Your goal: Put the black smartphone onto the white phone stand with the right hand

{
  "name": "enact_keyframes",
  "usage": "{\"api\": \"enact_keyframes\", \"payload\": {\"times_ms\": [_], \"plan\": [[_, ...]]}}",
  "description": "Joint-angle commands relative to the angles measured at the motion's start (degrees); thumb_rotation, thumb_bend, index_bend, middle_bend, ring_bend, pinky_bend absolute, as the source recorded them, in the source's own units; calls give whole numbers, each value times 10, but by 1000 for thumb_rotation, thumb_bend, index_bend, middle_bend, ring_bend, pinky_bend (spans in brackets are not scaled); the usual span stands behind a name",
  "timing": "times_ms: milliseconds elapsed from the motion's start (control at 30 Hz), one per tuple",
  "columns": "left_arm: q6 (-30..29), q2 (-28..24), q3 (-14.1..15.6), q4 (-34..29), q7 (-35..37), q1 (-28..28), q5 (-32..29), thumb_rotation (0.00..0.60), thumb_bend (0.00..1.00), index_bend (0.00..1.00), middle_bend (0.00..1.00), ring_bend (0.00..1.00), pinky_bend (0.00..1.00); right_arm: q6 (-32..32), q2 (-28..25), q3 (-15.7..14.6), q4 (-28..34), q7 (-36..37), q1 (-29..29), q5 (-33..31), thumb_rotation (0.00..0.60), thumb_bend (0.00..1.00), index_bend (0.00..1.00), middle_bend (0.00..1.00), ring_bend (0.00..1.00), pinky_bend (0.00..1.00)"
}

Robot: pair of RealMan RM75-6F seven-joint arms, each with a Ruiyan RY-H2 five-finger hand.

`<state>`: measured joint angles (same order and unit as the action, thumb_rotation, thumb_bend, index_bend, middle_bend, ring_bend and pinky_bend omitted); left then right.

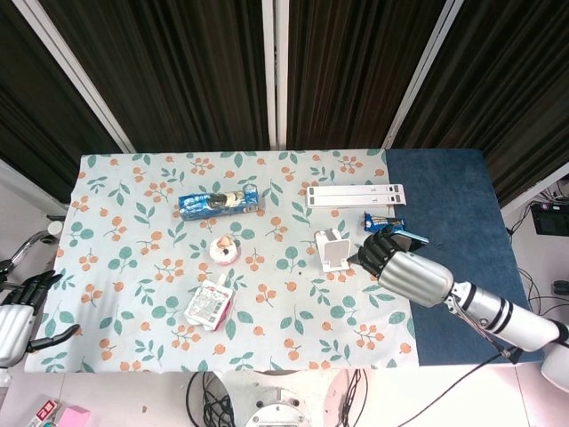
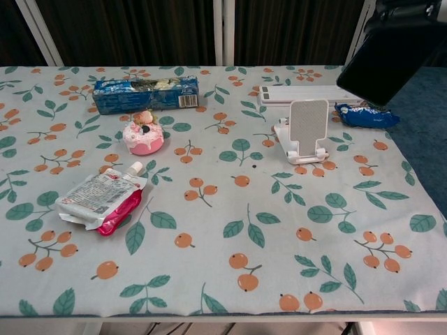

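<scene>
The black smartphone (image 2: 385, 61) is a flat dark slab, tilted, lifted clear of the table and held in the right hand (image 1: 402, 268). In the chest view the fingers (image 2: 401, 10) wrap its upper edge, with most of its dark face hanging below them. The white phone stand (image 1: 332, 249) sits upright on the patterned cloth, just beyond the fingertips (image 1: 366, 253), its backrest plate bare and a small lip at its foot.

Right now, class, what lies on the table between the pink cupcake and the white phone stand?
Nothing but bare printed cloth: in the chest view the stretch from the pink cupcake to the white phone stand holds no object.
</scene>
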<state>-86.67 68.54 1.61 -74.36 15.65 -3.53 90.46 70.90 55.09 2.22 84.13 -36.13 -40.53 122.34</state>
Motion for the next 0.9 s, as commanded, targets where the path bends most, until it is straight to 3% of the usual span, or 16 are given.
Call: {"api": "enact_keyframes", "payload": {"times_ms": [33,433,900], "plan": [[1,2,-2,3,6,0,-3,74,0,124,95,112,248,-18,-3,-16,-64,62,-68,73,600,241,682,475,508,441],[4,3,-5,18,26,3,-12,75,0,124,95,112,248,-28,57,-50,-172,162,-157,138,600,242,617,428,451,268],[7,11,-3,41,44,10,-19,74,0,124,93,111,248,-44,133,-53,-257,177,-182,94,600,242,602,416,434,237]]}}
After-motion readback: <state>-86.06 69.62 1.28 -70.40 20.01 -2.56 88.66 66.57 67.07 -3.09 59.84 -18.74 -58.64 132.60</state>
